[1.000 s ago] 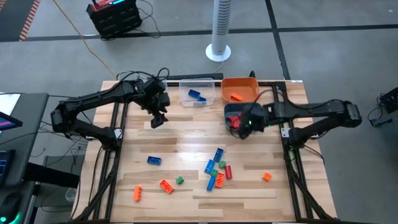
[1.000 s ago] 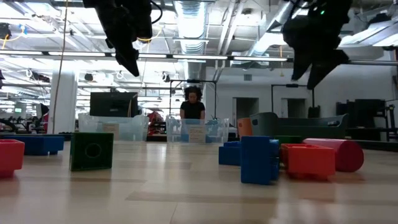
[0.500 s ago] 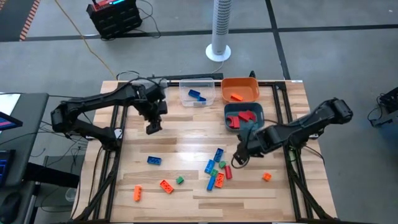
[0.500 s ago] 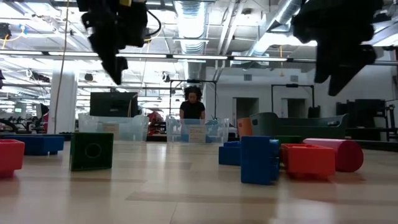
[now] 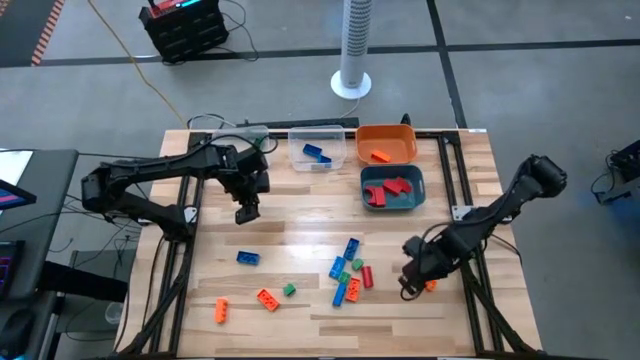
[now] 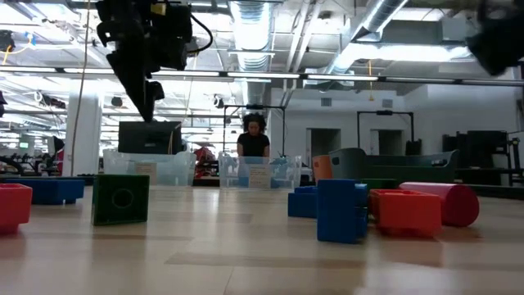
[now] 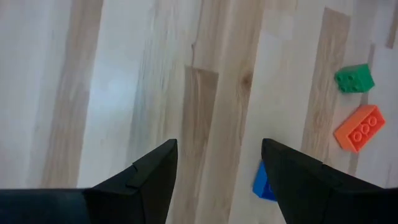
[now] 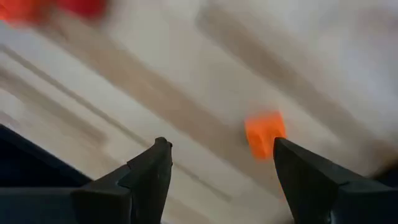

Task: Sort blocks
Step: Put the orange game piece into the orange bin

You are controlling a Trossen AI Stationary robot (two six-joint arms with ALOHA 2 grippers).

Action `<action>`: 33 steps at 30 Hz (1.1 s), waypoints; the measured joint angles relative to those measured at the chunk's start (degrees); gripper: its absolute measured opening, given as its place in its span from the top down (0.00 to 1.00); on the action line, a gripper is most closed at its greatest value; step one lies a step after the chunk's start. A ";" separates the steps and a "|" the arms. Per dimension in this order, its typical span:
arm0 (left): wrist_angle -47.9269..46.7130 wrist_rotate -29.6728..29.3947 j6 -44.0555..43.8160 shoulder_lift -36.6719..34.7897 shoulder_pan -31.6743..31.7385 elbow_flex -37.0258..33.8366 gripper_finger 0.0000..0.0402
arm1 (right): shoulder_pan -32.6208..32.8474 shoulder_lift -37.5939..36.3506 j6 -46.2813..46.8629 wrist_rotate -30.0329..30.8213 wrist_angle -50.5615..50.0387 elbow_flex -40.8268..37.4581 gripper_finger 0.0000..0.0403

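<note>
While my right gripper (image 5: 408, 283) hangs wide open and empty beside the small orange block (image 5: 430, 285), my left gripper (image 5: 246, 211) waits over bare table (image 5: 300, 215). Its fingers gape too, holding nothing.

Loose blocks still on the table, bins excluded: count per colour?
Blue blocks: 4
Orange blocks: 4
Green blocks: 3
Red blocks: 1
Total: 12

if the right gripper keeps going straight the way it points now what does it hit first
Most likely the small orange block: the right gripper, open, points down at the table, and that block lies just ahead between its fingers. Depth is unclear.
</note>
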 joint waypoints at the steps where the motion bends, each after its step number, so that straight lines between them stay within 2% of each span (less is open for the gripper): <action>1: 0.37 0.02 0.22 0.00 0.00 0.00 0.43 | 0.65 0.45 -0.01 -1.23 -0.86 0.00 0.30; 6: 1.37 -0.01 0.84 0.00 0.00 0.01 0.43 | 4.27 3.10 -0.47 -2.96 -6.19 0.02 0.30; 16: 1.30 -0.01 0.83 0.00 0.00 0.01 0.43 | 6.47 9.32 -9.35 -2.02 -4.00 0.04 0.30; 21: 1.29 -0.02 0.78 0.00 0.00 0.01 0.43 | 5.52 13.88 -13.57 -1.86 -0.36 0.04 0.30; 26: 0.41 -0.02 0.57 0.00 0.00 0.01 0.43 | 5.77 17.61 -13.69 -1.76 1.94 -0.04 0.30; 30: -0.55 -0.02 0.64 0.00 0.00 0.01 0.43 | 5.79 17.74 -11.57 -3.02 10.35 -2.87 0.30; 33: -1.48 -0.04 0.64 0.00 0.00 0.01 0.43 | 6.00 17.47 -9.35 -3.21 11.74 -4.24 0.31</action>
